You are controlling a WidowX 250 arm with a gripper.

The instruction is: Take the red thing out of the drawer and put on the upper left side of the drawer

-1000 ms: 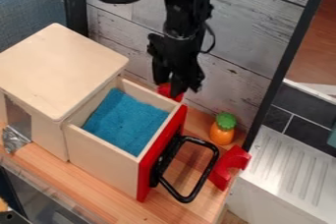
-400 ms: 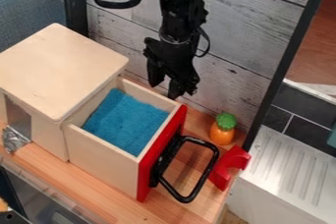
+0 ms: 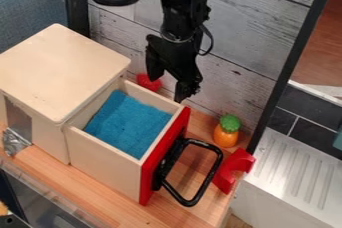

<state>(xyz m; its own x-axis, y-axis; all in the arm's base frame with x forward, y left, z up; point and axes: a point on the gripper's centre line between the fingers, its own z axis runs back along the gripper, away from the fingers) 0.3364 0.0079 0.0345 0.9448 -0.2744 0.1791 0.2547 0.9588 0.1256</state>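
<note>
Plank wall [image 3: 257, 17] (one) is fronted by one gripper [image 3: 167, 88], fingers spread, and one red object [image 3: 148, 85] behind one drawer [image 3: 103, 159]

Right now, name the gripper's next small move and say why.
Probably ease the open gripper straight up: the red thing lies outside the drawer, beyond its far wall toward the upper left. One finger overlaps it in this view, so moving sideways might nudge it.
</note>
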